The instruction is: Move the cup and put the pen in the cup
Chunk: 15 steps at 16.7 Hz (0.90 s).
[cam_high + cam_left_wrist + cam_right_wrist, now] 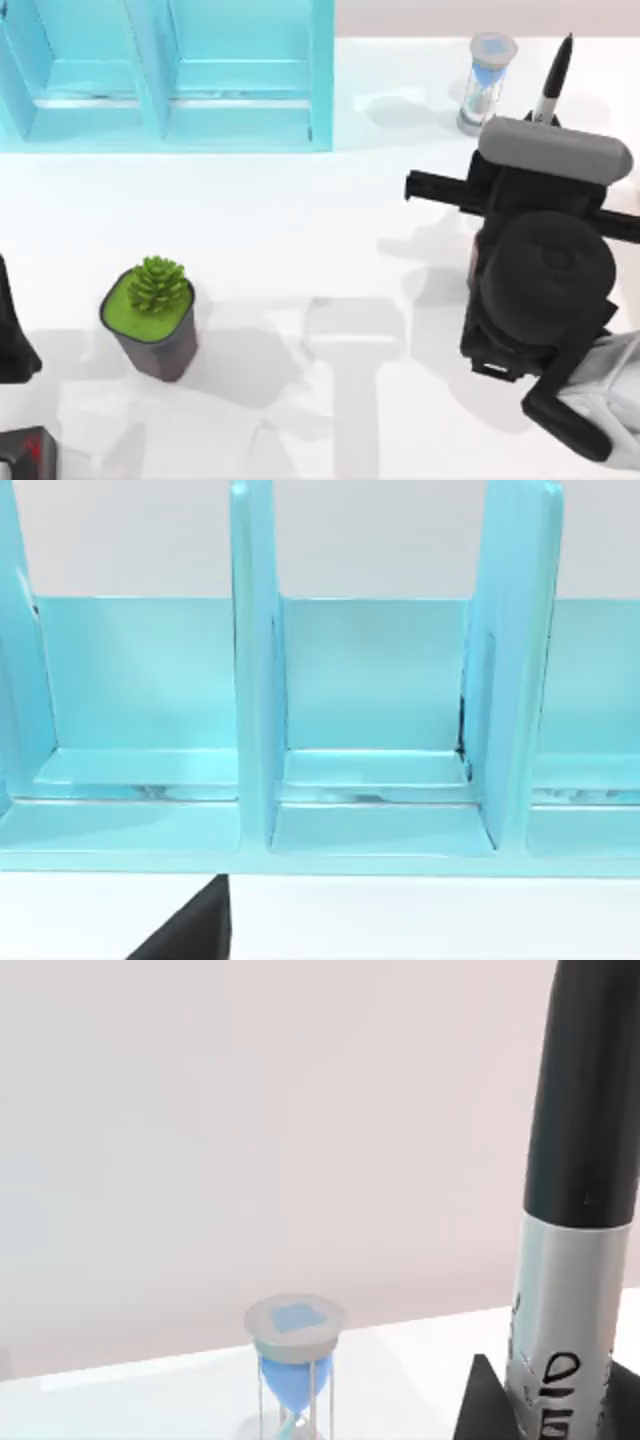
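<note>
The pen point(553, 80), slim and black with a white-grey label band, sticks out past my right gripper point(547, 125) at the table's back right, its tip pointing toward the back edge. In the right wrist view the pen point(575, 1210) stands close and upright, lifted off the table, with a dark finger point(485, 1405) beside its labelled barrel. My right gripper is shut on it. The cup is out of view. My left arm point(14, 335) stays parked at the left edge.
A light blue shelf unit point(170, 75) with open compartments runs along the back left. A clear hourglass point(486, 80) with blue sand stands just left of the pen. A dark grey pot with a green succulent point(152, 315) sits front left.
</note>
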{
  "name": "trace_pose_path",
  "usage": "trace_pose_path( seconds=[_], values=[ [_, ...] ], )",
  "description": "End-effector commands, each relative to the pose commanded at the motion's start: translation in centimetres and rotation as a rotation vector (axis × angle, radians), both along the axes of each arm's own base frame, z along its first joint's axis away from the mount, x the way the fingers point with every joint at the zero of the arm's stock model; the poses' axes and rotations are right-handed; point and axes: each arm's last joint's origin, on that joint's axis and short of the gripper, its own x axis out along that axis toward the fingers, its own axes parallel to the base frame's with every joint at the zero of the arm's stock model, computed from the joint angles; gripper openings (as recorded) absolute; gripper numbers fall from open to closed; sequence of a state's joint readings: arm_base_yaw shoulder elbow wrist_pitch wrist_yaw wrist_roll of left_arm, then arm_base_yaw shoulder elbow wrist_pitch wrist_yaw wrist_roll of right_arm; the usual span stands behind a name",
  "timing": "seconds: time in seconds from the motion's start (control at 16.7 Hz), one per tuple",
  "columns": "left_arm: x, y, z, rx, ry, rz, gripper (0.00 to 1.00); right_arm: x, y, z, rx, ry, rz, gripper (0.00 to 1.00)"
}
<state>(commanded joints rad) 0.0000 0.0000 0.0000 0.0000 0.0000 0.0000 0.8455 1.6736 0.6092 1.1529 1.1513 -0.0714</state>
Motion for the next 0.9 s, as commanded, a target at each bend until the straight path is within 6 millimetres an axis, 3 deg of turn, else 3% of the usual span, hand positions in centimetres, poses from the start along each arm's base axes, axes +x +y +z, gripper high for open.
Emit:
trace_pose_path(
  seconds=[0.3,0.9],
  values=[
    [0.0,0.0,0.0,0.0,0.0,0.0,1.0,0.28,-0.11,-0.12,0.001,0.0,0.001,0.0],
    [0.0,0.0,0.0,0.0,0.0,0.0,1.0,0.28,-0.11,-0.12,0.001,0.0,0.001,0.75]
  ],
)
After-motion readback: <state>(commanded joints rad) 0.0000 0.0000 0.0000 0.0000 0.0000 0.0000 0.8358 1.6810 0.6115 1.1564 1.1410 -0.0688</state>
